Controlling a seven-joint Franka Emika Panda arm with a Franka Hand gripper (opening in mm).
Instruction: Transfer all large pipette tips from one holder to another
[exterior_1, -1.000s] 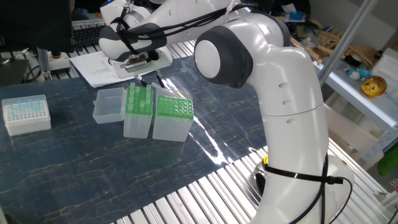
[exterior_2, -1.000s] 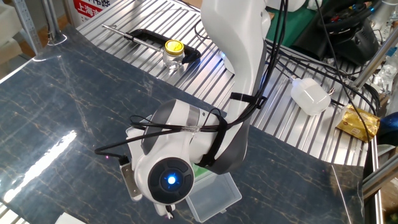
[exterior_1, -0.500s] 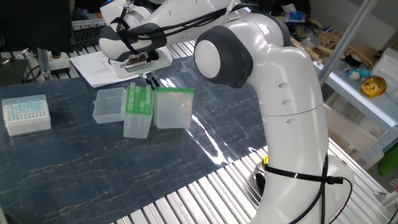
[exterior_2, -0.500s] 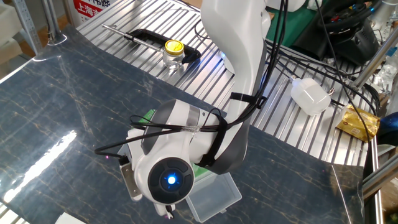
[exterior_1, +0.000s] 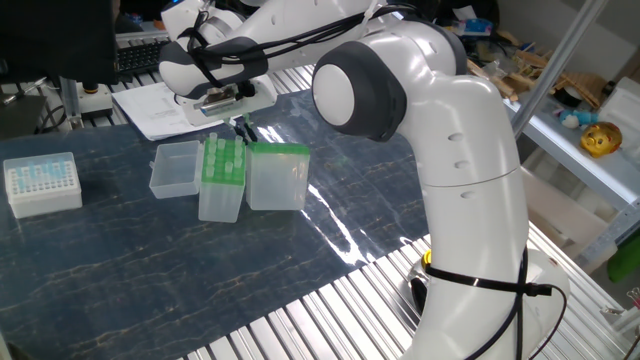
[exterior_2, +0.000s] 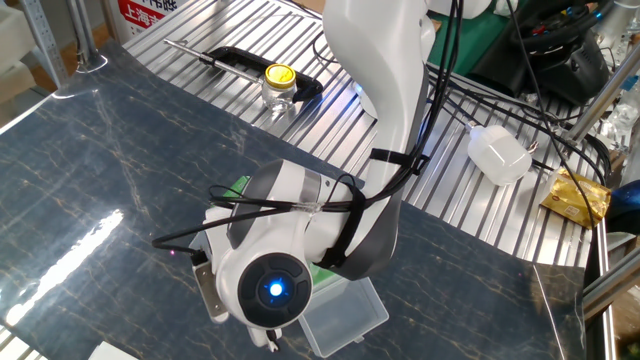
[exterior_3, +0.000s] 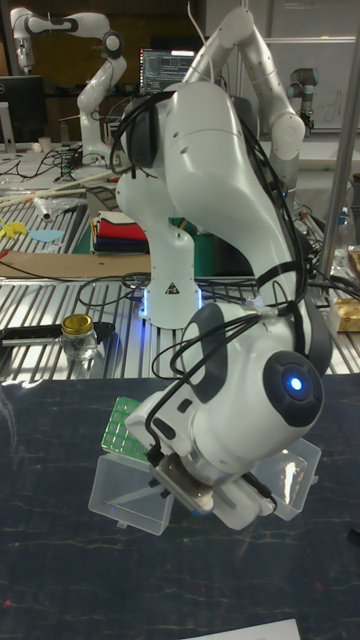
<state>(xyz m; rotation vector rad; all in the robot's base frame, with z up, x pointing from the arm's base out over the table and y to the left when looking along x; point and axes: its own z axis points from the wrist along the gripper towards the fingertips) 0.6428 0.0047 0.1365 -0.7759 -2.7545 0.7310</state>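
Green-topped and translucent, the wider holder (exterior_1: 277, 177) lies tipped on the dark marbled tabletop (exterior_1: 150, 270): in one fixed view its green grid shows only as a thin strip along the upper edge, and its clear side wall faces the camera. The tall fixed view confirms the tilt, with the green grid (exterior_3: 119, 425) raised at the far left and the clear open lid lying toward the camera. Just beside it, touching or nearly so, stands the narrower green-topped box (exterior_1: 222, 180), upright, with large pipette tips (exterior_1: 224, 153) rising from its rack. A clear lidless tray (exterior_1: 175, 168) sits against the far side of that box. A white box with pale-blue tips (exterior_1: 42, 183) stands well apart, near the tabletop's left end.

The pincer (exterior_1: 240, 125) hangs directly above the junction of the two green-topped boxes, its dark fingertips close to the wider holder's raised edge. Whether they are spread or pinching a tip cannot be told; contact with the holder cannot be confirmed either. In the other fixed view the wrist body hides the pincer and most of both boxes.

A glass jar with a yellow lid (exterior_2: 277, 88) stands on the metal slats beyond the tabletop.
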